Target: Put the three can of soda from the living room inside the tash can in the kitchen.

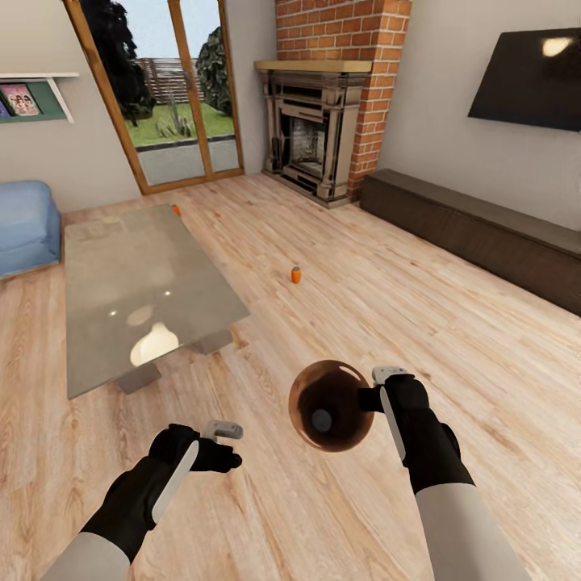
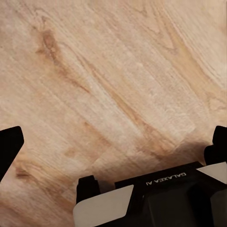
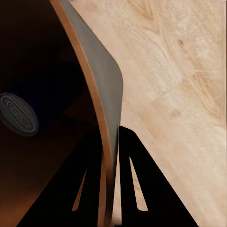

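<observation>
Two orange soda cans can be counted in the head view: one can [image 1: 296, 275] stands upright on the bare wood floor [image 1: 452, 339], well apart from the coffee table, and a second can [image 1: 176, 210] lies on the floor just past the far corner of the glass coffee table [image 1: 137, 282]. A third can is inside the trash can. One trash can [image 1: 332, 406] is present, held by the right gripper [image 1: 378, 398].

Right gripper state: closed on the bin's rim. In the right wrist view one finger [image 3: 142, 189] sits outside the wall and the other inside, with the rim [image 3: 101, 109] pinched between them. The bin hangs tilted, its dark opening toward the head camera and the round grey top of a can visible inside. One can is seen in it.

Left gripper [image 1: 224, 442] state: empty, fingers spread wide, with floor between the finger tips [image 2: 9, 146] in the left wrist view.

Step in hand, as judged: carrying the bin toward the other cans so they can be collected.

Procedure for doing it well:
1. Approach the nearer, upright can first; the floor around it is free of furniture.
2. Keep the grip on the rim firm. The hold is a thin edge pinch, so the bin may swing or slip if the base turns sharply.
3. Set the bin down upright, near the can, before reaching.
4. Use the free left gripper to close around the can's middle, from the side.
5. For the second can, mind the table corner when reaching in.
</observation>
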Tool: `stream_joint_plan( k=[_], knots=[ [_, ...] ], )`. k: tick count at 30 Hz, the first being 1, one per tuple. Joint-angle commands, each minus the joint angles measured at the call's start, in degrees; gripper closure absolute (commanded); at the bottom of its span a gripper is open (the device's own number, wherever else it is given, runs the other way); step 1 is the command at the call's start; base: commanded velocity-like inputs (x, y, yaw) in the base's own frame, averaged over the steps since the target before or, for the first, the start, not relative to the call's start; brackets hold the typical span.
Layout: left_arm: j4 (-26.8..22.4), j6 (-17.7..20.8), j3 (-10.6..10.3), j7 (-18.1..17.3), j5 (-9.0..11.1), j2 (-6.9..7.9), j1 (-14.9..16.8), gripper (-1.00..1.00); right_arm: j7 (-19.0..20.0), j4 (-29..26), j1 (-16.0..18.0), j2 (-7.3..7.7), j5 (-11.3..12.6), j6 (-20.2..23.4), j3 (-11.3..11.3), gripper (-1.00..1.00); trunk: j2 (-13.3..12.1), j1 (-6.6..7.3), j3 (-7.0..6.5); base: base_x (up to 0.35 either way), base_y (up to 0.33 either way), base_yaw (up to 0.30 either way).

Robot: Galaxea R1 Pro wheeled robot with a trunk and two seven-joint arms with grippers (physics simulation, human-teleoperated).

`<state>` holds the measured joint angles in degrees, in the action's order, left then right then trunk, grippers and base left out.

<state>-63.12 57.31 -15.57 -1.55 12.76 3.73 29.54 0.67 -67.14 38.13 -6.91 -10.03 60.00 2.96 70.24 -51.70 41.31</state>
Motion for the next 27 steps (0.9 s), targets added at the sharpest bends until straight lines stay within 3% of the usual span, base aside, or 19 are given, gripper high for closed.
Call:
stream_joint_plan(
  k=[1,23,27],
  knots=[
    [0.0,0.0,0.0,0.0,0.0,-0.01,0.0,-1.0,0.2,0.0,0.0,-0.01,0.8,0.0,0.0,1.0,0.0,0.0,-0.1,0.0,0.0,-0.078],
    [1.2,0.0,0.6,0.0,0.0,0.52,0.1,-1.0,0.2,-0.1,0.0,0.22,0.6,0.0,0.2,1.0,0.0,0.0,-2.13,0.0,0.0,-0.069],
    [4.2,-0.1,0.6,0.8,0.0,0.52,0.1,-1.0,0.2,-0.1,0.0,0.23,0.6,0.0,1.9,1.0,0.0,0.0,-2.5,0.0,0.0,-0.051]
  ],
)
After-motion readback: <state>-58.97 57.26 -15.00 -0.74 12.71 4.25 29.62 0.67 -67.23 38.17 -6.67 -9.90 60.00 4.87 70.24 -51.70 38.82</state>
